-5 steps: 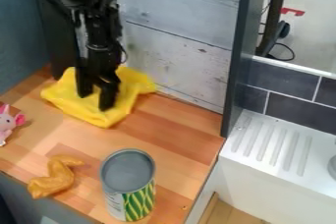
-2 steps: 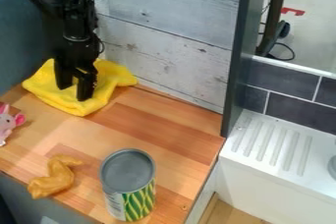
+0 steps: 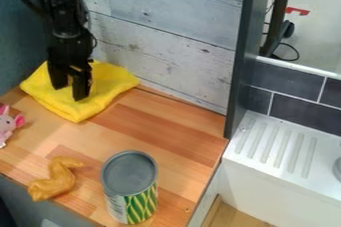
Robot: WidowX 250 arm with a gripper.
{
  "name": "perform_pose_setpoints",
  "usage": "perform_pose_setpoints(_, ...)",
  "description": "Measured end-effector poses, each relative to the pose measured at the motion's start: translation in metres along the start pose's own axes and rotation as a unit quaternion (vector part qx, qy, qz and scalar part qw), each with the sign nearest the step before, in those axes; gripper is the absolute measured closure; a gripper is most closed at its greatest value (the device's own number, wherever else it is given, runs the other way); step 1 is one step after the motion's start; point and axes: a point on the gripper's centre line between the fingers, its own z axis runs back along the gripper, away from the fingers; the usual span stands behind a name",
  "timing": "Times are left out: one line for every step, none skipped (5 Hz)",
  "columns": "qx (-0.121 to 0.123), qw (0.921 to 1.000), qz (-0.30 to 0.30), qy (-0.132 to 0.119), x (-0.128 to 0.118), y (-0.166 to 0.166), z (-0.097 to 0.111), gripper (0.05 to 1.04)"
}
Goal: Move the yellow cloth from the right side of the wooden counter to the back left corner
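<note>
The black robot arm (image 3: 65, 32) stands at the far left of the wooden desk (image 3: 156, 126), its jaws parted and pointing down over the soft yellow cloth (image 3: 110, 85), with nothing seen gripped between them. The cloth lies spread near the pale plank wall (image 3: 166, 54), beyond the curved golden-brown item (image 3: 57, 178) and the green-and-yellow can (image 3: 130, 186); it looks light, limp and unbreakable, probably best pinched at a loose edge or raised fold.
</note>
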Motion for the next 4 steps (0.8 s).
perform_pose_setpoints(-0.006, 0.9997, 0.005, -0.024, -0.01, -0.009, 0.026, 0.083)
perform_pose_setpoints(-0.001, 0.9998, -0.017, -0.012, -0.036, -0.033, 0.046, 0.083)
perform_pose_setpoints(-0.048, 0.9967, -0.064, -0.017, -0.067, -0.082, 0.065, 0.083)
perform_pose_setpoints(-0.075, 0.9929, -0.083, -0.041, -0.103, -0.112, 0.091, 0.083)
